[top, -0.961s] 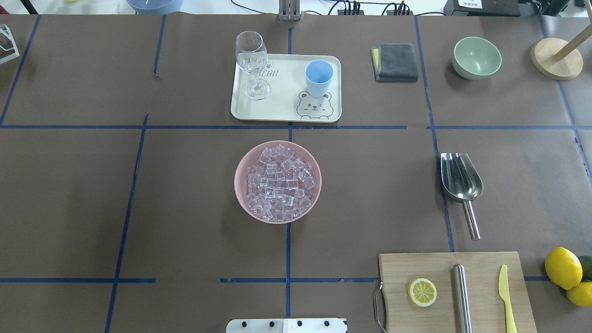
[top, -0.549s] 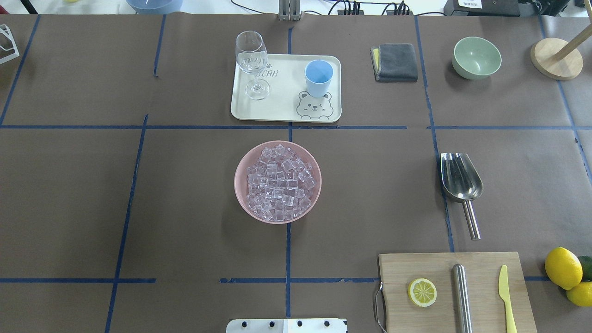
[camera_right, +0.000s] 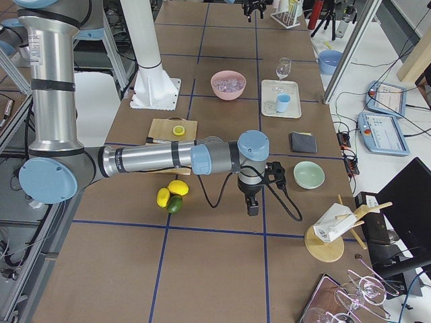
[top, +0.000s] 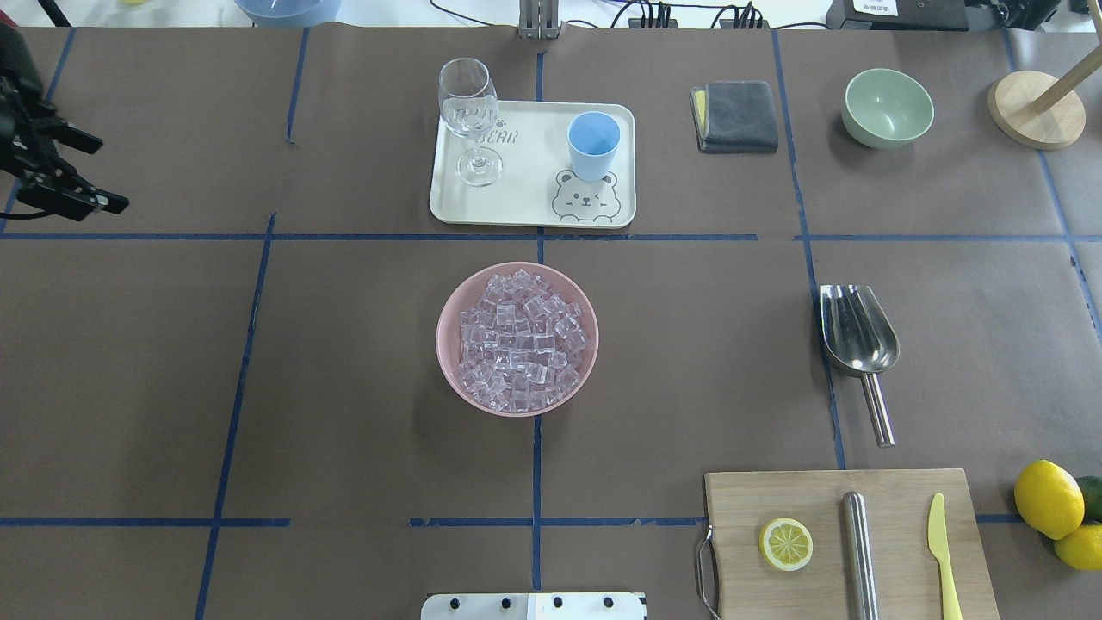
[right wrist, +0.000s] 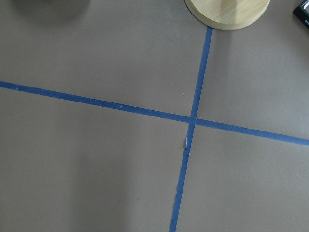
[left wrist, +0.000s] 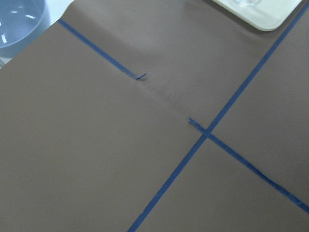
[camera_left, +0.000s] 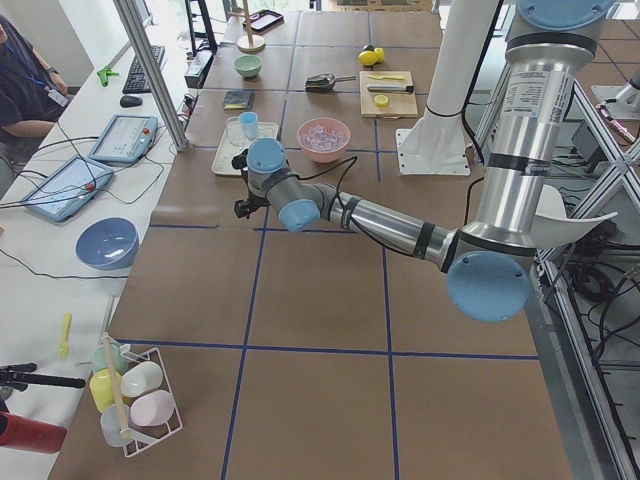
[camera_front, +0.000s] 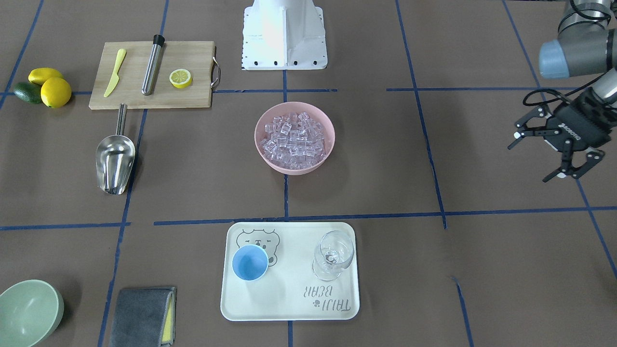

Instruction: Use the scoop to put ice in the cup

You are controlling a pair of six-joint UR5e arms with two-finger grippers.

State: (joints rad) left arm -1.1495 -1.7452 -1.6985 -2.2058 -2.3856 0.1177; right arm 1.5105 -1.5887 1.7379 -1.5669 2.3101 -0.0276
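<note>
Black left gripper [top: 112, 176] hovers at far left, jaws apart, empty; light-blue cup [top: 593, 142] upright on the cream tray [top: 516, 211]; ice [top: 516, 340] heaped in the pink bowl [top: 448, 301], centre. Steel scoop [top: 857, 331] lies flat further right, well apart from the bowl; right gripper [camera_right: 250, 205] is out of the top view, jaws apart.

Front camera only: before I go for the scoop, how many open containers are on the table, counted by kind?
Bowls: 2, the pink bowl holding the ice and the pale green bowl
Cups: 1, the light-blue cup
Stemmed glasses: 1, the wine glass
Total: 4
</note>
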